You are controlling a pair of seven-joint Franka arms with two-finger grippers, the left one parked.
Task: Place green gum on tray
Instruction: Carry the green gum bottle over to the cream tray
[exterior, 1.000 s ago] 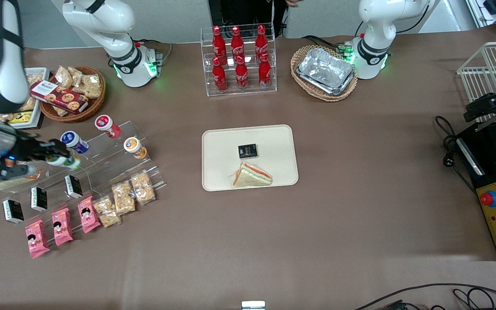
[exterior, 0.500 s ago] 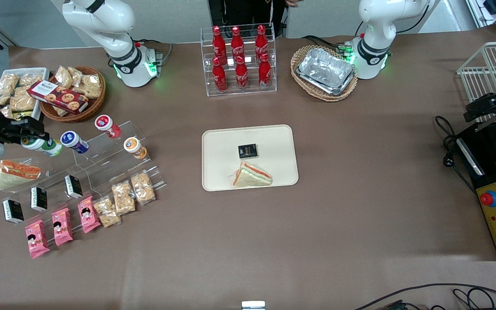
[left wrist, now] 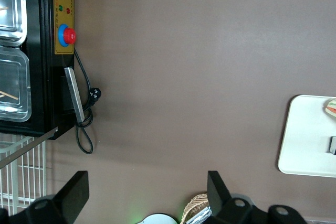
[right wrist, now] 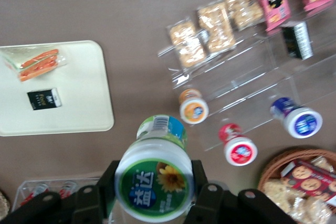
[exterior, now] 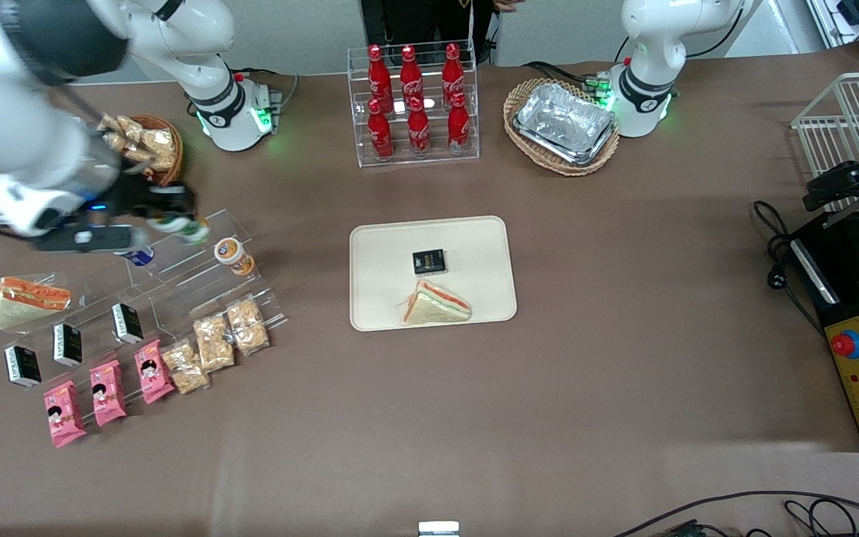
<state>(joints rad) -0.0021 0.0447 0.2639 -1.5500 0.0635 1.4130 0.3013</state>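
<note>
The green gum [exterior: 189, 230], a small white bottle with a green-ringed lid, is held in my right gripper [exterior: 176, 221] above the clear display stand [exterior: 198, 280], toward the working arm's end of the table. The right wrist view shows the gripper [right wrist: 154, 188] shut on the gum [right wrist: 155, 182], one black finger [right wrist: 107, 184] on each side of the lid. The cream tray [exterior: 385, 253] lies flat at the table's middle, toward the parked arm's end from the gripper. It holds a wrapped sandwich [exterior: 437, 304] and a black packet [exterior: 429, 261]. The tray also shows in the right wrist view [right wrist: 79, 87].
On the stand lie an orange-lidded bottle [exterior: 230, 252], a blue-lidded bottle [right wrist: 303, 123] and a red-lidded bottle [right wrist: 240, 150], with snack packs [exterior: 213, 341] nearer the camera. A cola bottle rack [exterior: 414, 104] and a basket holding foil trays [exterior: 564, 123] stand farther from the camera.
My gripper, still holding the green gum, has swung from the working arm's edge of the table toward the tray and now hangs over the stand's upper step.
</note>
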